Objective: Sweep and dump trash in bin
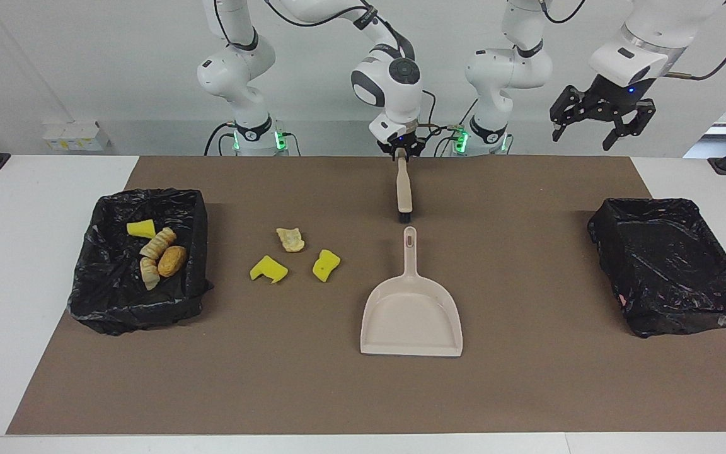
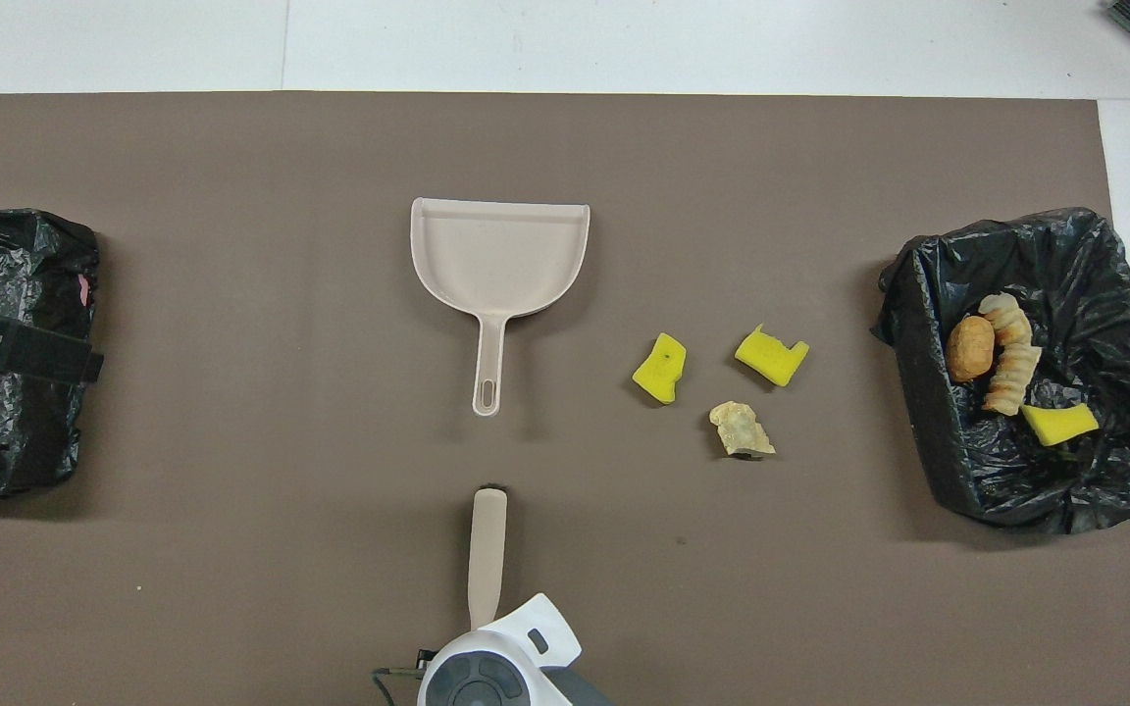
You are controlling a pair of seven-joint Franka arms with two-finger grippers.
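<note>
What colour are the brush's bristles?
Black, at the tip of the beige brush nearest the dustpan; facing view shows it best.

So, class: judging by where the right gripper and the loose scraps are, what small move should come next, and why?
Probably lift the beige brush and carry it toward the three loose scraps. The right gripper is shut on the brush's handle end, while two yellow sponge chunks and a tan lump lie on the brown mat beside the beige dustpan. The left gripper waits open above the empty black-lined bin.

light: bright, even | shadows: soft, short | focus: sharp | glare: none
</note>
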